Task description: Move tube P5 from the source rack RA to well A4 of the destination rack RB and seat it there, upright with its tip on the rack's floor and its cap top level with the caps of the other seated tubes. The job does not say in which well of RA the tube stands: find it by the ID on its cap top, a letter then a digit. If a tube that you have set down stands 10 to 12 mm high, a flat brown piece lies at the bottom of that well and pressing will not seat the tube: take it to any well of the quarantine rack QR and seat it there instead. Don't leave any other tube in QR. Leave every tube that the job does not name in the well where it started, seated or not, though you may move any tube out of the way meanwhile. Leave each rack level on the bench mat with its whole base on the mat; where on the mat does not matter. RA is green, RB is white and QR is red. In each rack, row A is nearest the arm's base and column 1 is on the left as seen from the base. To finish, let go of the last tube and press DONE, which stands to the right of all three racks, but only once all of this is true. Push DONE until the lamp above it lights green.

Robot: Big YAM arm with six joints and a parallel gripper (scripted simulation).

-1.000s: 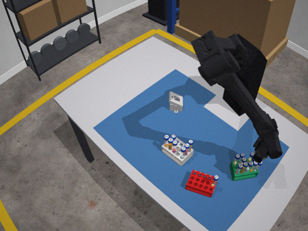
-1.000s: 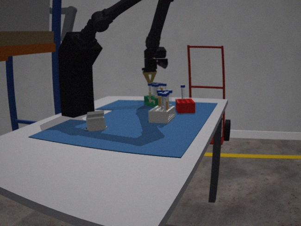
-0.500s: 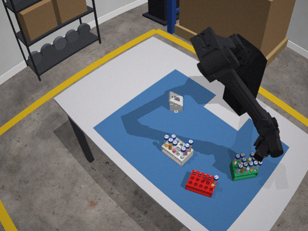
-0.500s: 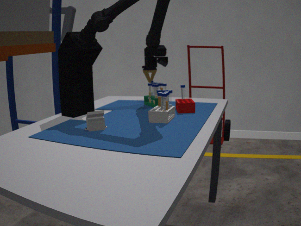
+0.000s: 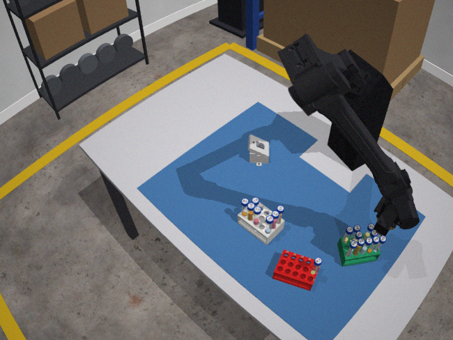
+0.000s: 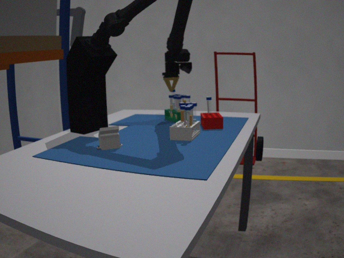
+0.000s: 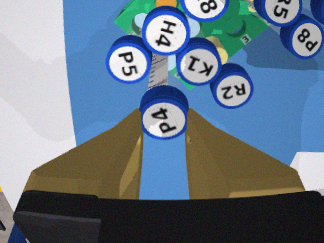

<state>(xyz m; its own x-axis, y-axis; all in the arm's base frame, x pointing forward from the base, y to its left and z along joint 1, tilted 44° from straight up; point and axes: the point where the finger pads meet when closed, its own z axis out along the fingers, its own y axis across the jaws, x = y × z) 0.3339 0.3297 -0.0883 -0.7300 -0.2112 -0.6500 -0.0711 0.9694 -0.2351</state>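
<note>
My gripper (image 7: 164, 119) is shut on the cap of tube P4 (image 7: 162, 113) and holds it a little above the other caps at the near corner of the green rack RA (image 5: 359, 253). Tube P5 (image 7: 128, 60) stands in RA just beyond P4 to the left, next to H4 (image 7: 166, 31) and K1 (image 7: 199, 63). The gripper also shows in the top and exterior views (image 5: 382, 229) (image 6: 172, 87), over RA. The white rack RB (image 5: 260, 221) holds several tubes. The red rack QR (image 5: 295, 269) holds one tube (image 5: 317, 262) at its right corner.
The grey DONE box (image 5: 258, 149) stands on the blue mat beyond the racks. The arm's black base (image 5: 360, 120) stands at the mat's far side.
</note>
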